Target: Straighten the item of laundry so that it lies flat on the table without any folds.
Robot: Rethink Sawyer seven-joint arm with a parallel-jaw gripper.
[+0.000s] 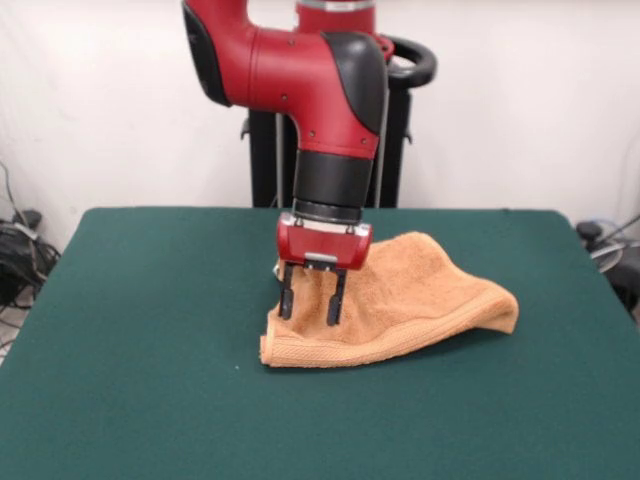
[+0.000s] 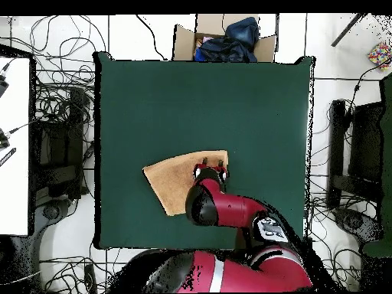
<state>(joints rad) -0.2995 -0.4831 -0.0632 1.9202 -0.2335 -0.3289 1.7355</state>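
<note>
On the dark green felt table [image 1: 150, 330], the orange-tan terry towel [image 1: 420, 295] lies folded, unflattened, beneath the red arm's spread-fingered gripper [image 1: 311, 305]

Glossy red arm [image 1: 300, 70] with black joint caps, a black wrist collar and two thin black jaws.

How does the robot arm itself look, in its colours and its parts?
The arm has glossy red shells with black joint covers and a black ribbed band above the wrist. The gripper has a red body with a grey plate and two thin black jaws. A squarish printed mark shows partway along the arm, seen from overhead.
</note>
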